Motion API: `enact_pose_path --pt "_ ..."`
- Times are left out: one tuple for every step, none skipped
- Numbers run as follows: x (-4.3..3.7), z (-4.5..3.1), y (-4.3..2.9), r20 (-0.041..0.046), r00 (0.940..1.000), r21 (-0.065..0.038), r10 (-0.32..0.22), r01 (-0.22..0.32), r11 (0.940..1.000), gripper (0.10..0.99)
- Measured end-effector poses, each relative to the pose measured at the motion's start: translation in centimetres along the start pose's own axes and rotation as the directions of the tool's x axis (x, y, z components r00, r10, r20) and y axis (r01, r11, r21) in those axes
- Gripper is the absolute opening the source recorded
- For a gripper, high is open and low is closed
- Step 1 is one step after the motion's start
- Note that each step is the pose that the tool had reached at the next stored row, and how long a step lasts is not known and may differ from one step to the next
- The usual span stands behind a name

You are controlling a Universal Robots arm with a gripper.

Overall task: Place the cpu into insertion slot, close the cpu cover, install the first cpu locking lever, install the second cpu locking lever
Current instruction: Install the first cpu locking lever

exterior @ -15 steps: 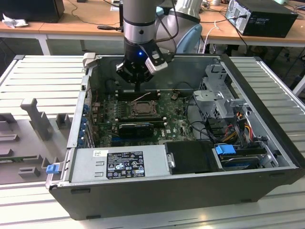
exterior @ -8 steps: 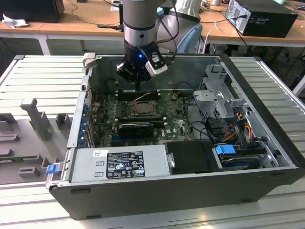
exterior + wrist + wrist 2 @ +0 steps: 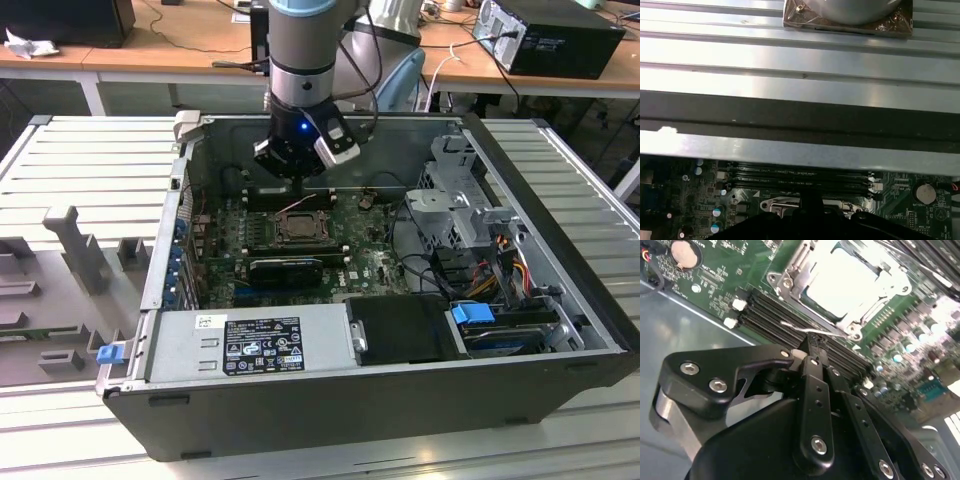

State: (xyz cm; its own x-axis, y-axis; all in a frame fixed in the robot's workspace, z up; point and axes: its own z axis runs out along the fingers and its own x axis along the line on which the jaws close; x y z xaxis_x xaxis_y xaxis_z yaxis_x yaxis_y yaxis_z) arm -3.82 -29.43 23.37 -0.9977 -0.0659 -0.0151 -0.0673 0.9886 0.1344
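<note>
One end effector (image 3: 812,347) hangs tilted beside the insertion slot (image 3: 845,285).

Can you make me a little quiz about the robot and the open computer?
1. True or false: the gripper hangs over the grey power supply box.
2. What colour is the circuit board? A red, B green, C blue.
3. Fill in: the pale square thing lying in the insertion slot is the ___.

Key:
1. False. In the second wrist view the gripper is over the circuit board, close beside the insertion slot.
2. B.
3. The cpu.
</note>
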Motion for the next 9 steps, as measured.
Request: enact_pose_path --pt "-0.19 0.28 -0.05 -0.0009 1.0000 0.000 -0.006 0.006 1.0000 0.106" --pt "-0.26 0.39 -0.08 -0.0011 1.0000 0.000 -0.008 0.008 1.0000 0.106" --pt "-0.36 0.49 -0.09 -0.0009 1.0000 0.000 -0.009 0.009 1.0000 0.106" --pt "-0.42 0.59 -0.11 -0.0006 0.9999 0.000 -0.010 0.010 0.9999 0.106" --pt "-0.54 0.82 -0.15 -0.0005 0.9999 0.000 -0.011 0.011 0.9999 0.106" --pt "-0.67 0.97 -0.18 -0.0006 0.9999 0.000 -0.012 0.012 0.9999 0.106" --pt "-0.78 1.09 -0.19 -0.0009 0.9999 0.000 -0.014 0.014 0.9999 0.106" --pt "-0.90 1.18 -0.18 -0.0012 0.9999 0.000 -0.016 0.016 0.9999 0.106" --pt "-1.05 1.25 -0.14 -0.0015 0.9998 0.000 -0.017 0.017 0.9999 0.106"
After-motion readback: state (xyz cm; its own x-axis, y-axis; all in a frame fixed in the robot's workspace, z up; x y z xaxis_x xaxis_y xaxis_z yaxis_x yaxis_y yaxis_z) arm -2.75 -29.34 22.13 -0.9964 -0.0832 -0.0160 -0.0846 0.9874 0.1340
